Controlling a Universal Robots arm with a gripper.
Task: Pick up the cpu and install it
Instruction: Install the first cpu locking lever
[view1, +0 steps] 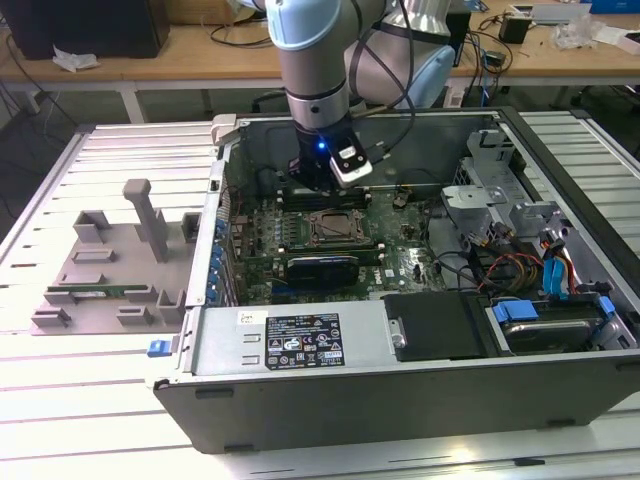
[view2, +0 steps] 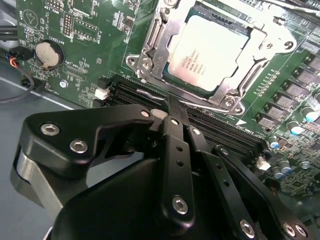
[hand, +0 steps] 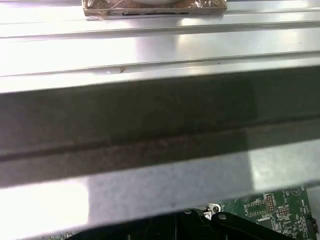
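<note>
Black tool beside one cpu in socket frame

The case lies open on the worktop, so the way down to the board is free from above. The gripper hangs low inside, just beside the socket frame, over the memory slots. The case wall stands close behind it. Toward the exterior view's right, a drive cage and loose cables crowd the room.
</note>
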